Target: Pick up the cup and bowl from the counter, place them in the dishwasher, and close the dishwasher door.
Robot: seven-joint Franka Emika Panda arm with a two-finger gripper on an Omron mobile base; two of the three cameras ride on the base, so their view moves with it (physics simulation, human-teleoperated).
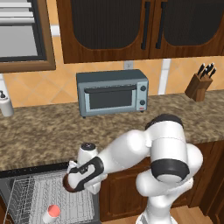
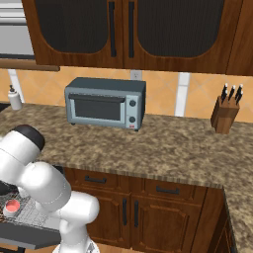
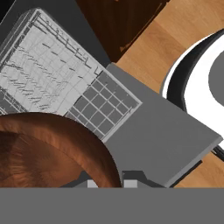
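My gripper (image 3: 111, 183) is shut on the rim of the dark brown bowl (image 3: 48, 148), which takes up the lower left of the hand view. In the left base view the bowl (image 1: 66, 183) hangs at the hand's tip, just above the right side of the dishwasher's wire rack (image 1: 30, 192). The cup (image 1: 51, 213), pink-red inside, stands in that rack near its front; it also shows in the right base view (image 2: 12, 206). The dishwasher door (image 3: 170, 131) lies folded down flat under the rack. The speckled counter (image 1: 43, 131) runs behind the arm.
A grey toaster oven (image 1: 113, 92) stands on the counter at the back. A knife block (image 1: 199, 85) is at the far right and a white dispenser bottle (image 1: 5, 104) at the far left. Wooden cabinet doors (image 2: 148, 212) are beside the dishwasher.
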